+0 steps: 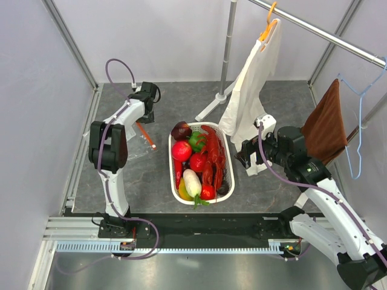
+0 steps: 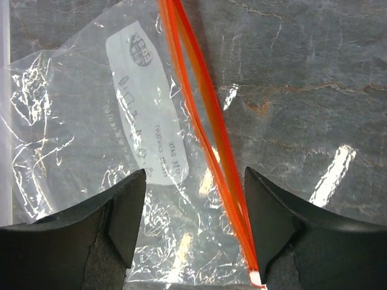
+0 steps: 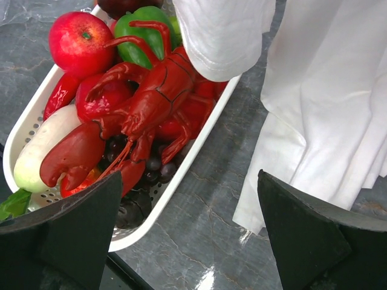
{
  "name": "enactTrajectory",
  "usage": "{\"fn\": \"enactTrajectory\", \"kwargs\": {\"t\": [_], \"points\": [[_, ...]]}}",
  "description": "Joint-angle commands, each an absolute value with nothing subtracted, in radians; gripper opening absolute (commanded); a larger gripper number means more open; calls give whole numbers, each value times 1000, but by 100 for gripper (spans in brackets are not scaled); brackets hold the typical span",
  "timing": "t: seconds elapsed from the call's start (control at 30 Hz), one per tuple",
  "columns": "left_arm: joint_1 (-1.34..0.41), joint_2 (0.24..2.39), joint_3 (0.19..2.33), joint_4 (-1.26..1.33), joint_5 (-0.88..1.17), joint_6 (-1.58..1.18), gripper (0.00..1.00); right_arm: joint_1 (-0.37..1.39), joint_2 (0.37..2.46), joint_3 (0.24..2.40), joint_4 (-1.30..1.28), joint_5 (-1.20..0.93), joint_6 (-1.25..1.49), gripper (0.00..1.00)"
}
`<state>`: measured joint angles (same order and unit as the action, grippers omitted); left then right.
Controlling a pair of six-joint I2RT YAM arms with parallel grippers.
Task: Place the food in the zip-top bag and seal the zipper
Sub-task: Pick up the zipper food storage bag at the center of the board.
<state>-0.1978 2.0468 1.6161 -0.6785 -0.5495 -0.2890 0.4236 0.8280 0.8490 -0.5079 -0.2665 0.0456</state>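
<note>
The clear zip-top bag [image 1: 134, 148] lies flat on the grey table at the far left. Its orange-red zipper [image 2: 202, 115] runs diagonally between my left fingers. My left gripper [image 2: 195, 211] hangs open just above the bag, holding nothing; it also shows in the top view [image 1: 145, 119]. The food sits in a white slotted basket [image 1: 171, 158]: red lobster [image 3: 151, 103], red apple [image 3: 81, 39], green pepper [image 3: 139, 30], white radish [image 3: 45, 145], dark grapes [image 3: 151, 169] and a purple bulb [image 1: 181, 130]. My right gripper [image 3: 190, 211] is open and empty, over bare table right of the basket.
A white cloth [image 3: 314, 90] hangs from an orange hanger [image 1: 268, 21] and drapes onto the table beside my right gripper [image 1: 247, 158]. A stand pole [image 1: 227, 45] rises behind the basket. A brown towel [image 1: 326, 124] hangs at the right. Walls close in both sides.
</note>
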Motion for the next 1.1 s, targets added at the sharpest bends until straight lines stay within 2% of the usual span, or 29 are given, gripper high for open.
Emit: {"fn": "enactTrajectory", "kwargs": {"t": [0.0, 0.3, 0.43, 0.8, 0.9, 0.93, 0.97, 1.0, 1.07], "points": [[-184, 2094, 1667, -686, -604, -354, 73, 428, 813, 835, -472, -319, 51, 99], [-176, 2115, 1651, -712, -592, -380, 70, 431, 818, 848, -479, -353, 34, 99], [-160, 2128, 1658, -735, -554, -403, 62, 428, 824, 864, -480, -360, 34, 99], [-149, 2151, 1672, -749, -531, -423, 61, 431, 836, 882, -479, -373, 49, 99], [-146, 2135, 1666, -747, -514, -417, 49, 430, 838, 882, -469, -374, 58, 99], [-147, 2126, 1663, -752, -506, -414, 38, 431, 839, 882, -465, -373, 64, 99], [-147, 2115, 1658, -753, -491, -407, 31, 433, 841, 884, -460, -376, 71, 99], [-147, 2085, 1654, -756, -482, -402, 19, 433, 844, 884, -448, -377, 87, 99], [-147, 2048, 1637, -761, -457, -384, 8, 434, 857, 882, -433, -388, 104, 99]]}}
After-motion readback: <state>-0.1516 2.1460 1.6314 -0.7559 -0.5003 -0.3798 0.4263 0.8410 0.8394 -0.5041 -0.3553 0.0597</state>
